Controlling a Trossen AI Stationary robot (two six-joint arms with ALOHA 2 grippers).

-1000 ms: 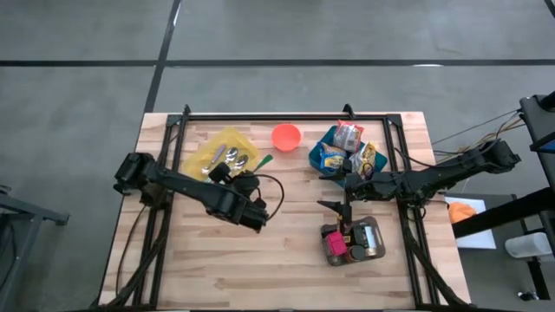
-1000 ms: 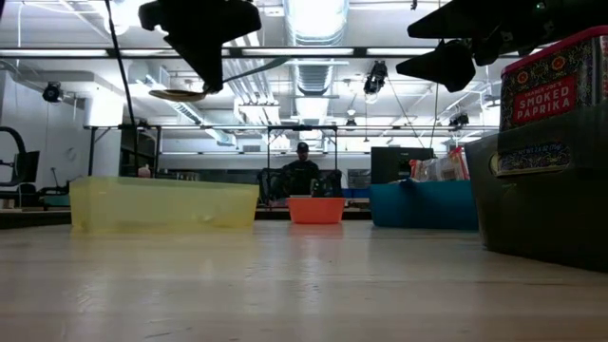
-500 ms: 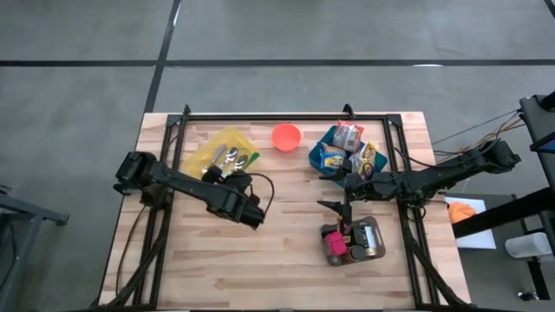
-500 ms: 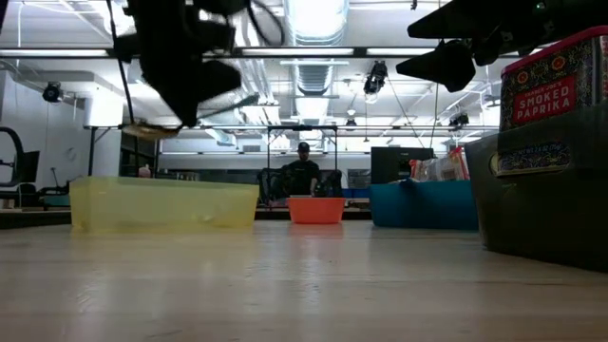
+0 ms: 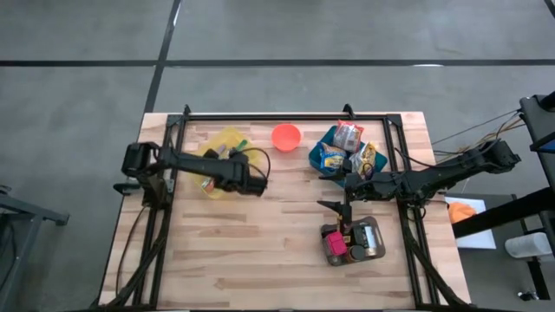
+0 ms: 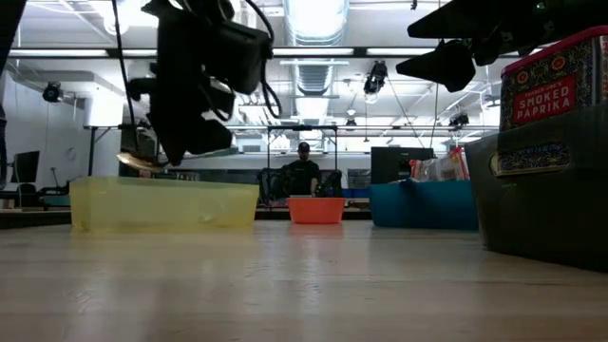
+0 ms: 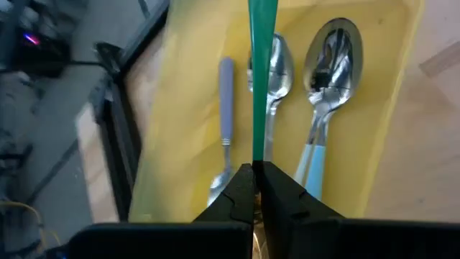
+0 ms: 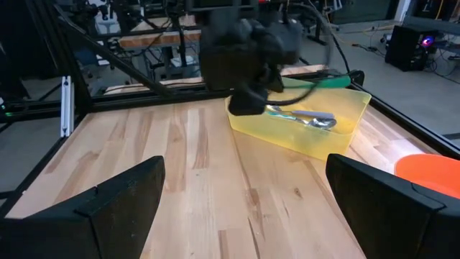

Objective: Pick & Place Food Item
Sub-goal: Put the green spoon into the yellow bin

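Note:
My left gripper (image 5: 236,163) hangs over the yellow tray (image 5: 215,147) at the table's far left, shut on a green-handled spoon (image 7: 261,79). The tray holds three metal spoons (image 7: 332,57) and a lavender-handled utensil (image 7: 226,101). Snack packets (image 5: 349,136) lie in the blue bin (image 5: 317,159) at the far right. An orange bowl (image 5: 286,136) sits between tray and bin. My right gripper (image 5: 334,192) waits open above the table right of centre, near the blue bin. My left gripper pinches the spoon's green handle (image 7: 257,155) between its two fingers, near the bowl end. The fingers slant down toward the tray and lie along the handle, which sticks out past the fingertips. The spoon is lifted clear, its bowl (image 6: 142,161) just above the tray's rim.
A dark bin (image 5: 373,238) with spice tins, one marked smoked paprika (image 6: 549,90), stands near the right front. A black frame (image 5: 286,115) runs along the table's far edge and sides. Bare wood lies across the middle and front. A person (image 6: 302,169) sits far behind the table.
My left gripper, still shut on the green-handled spoon, has swung from the table's middle toward the far left and sunk, tipping further down. It now hangs over the yellow tray, the spoon carried along clear of the table.

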